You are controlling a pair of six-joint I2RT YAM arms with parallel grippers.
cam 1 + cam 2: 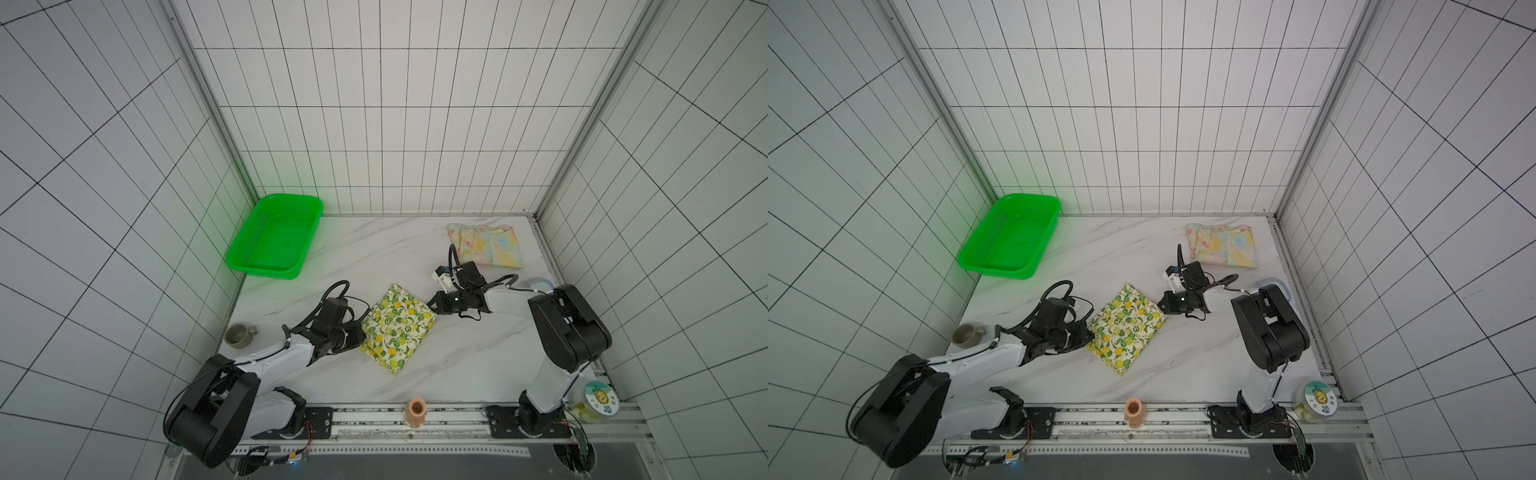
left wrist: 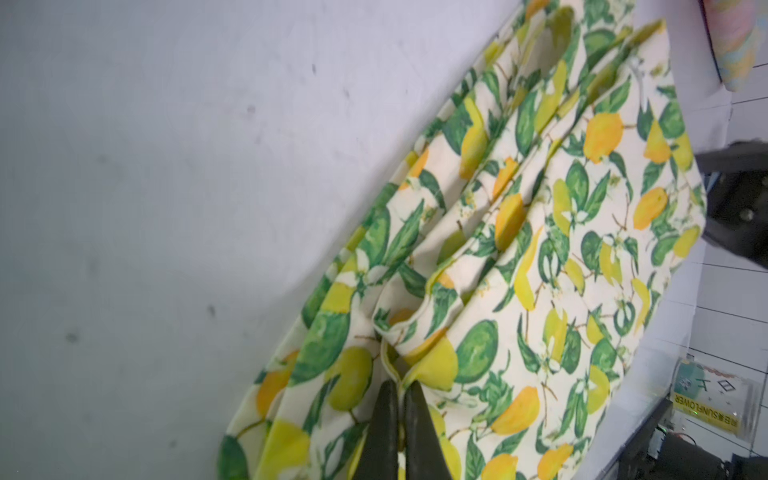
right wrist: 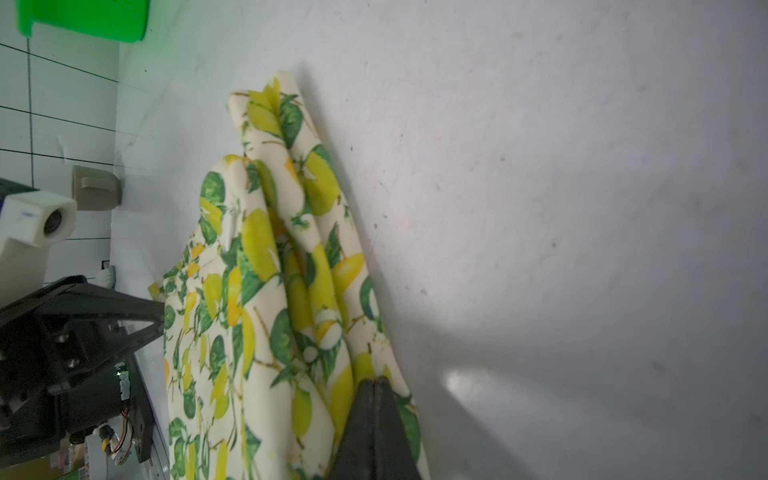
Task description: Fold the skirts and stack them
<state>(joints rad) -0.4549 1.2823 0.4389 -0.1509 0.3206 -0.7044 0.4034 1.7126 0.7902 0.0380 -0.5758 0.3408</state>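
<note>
Lemon skirt [image 1: 397, 328], folded at the centre of the table [image 1: 457, 365], is pinched at opposite edges by left gripper [image 2: 402, 388] and right gripper [image 3: 375, 381], both clamped on cloth; thin and limp, it probably needs all layers gripped; pastel skirt [image 1: 486, 245] lies folded well apart.

1. The left arm [image 1: 270, 357] stretches low from its near-left base toward the middle, forearm almost level.
2. The left gripper [image 1: 360, 333] points right, and its jaws are pinched together on the left edge of the lemon skirt [image 1: 399, 328].
3. The right arm [image 1: 569, 328] climbs from its near-right base to a high elbow, then the forearm slopes down to the left.
4. The right gripper [image 1: 432, 305] points left, jaws clamped tight on the lemon skirt's right corner.
</note>
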